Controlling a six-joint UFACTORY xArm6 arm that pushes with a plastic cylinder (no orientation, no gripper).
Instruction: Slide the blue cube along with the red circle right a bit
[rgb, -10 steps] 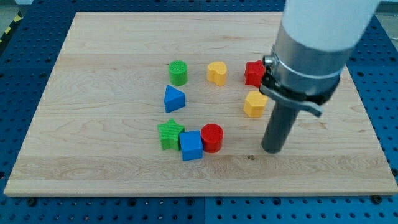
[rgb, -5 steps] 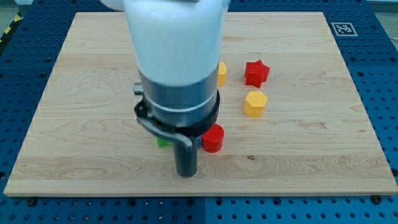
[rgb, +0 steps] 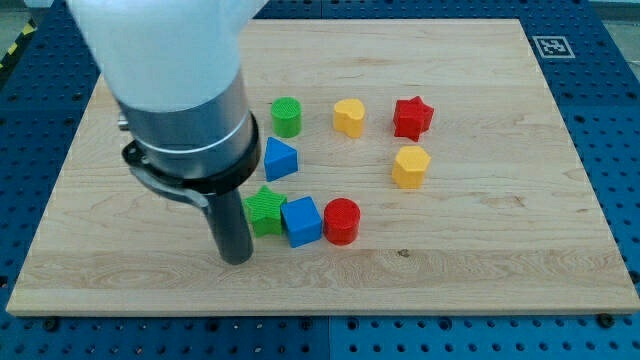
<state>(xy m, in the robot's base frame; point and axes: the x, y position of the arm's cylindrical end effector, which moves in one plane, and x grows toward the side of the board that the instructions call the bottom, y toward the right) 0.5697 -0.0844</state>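
- My tip (rgb: 235, 260) rests on the wooden board (rgb: 500, 270), on the view's left of the blue cube (rgb: 302, 221) and slightly lower, close beside the green star (rgb: 265, 211).
- There is no claw on this arm, only the rod, so there is nothing to open, close or grip with.
- The blue cube lies in a row of 3: the green star touches its left side and the red circle (rgb: 341, 221) sits against its right side, as far as I can tell.
- Judged from here, a good push comes from the blue cube's left at its own mid-height on the board, driving straight toward the view's right so cube and circle travel together.
- The green star stands in that line; I would either push through it and accept that it trails, or bring my tip in between star and cube, which looks too tight.
- An off-centre push risks turning the cube and letting the round red piece roll off sideways.
- Right of the blue cube, past the red circle, the board is bare to its right edge, ample for a small shift.
- The yellow hexagon (rgb: 410, 166) sits above and right of the blue cube, clear of the path; the blue triangle (rgb: 280, 159) sits above it, apart.
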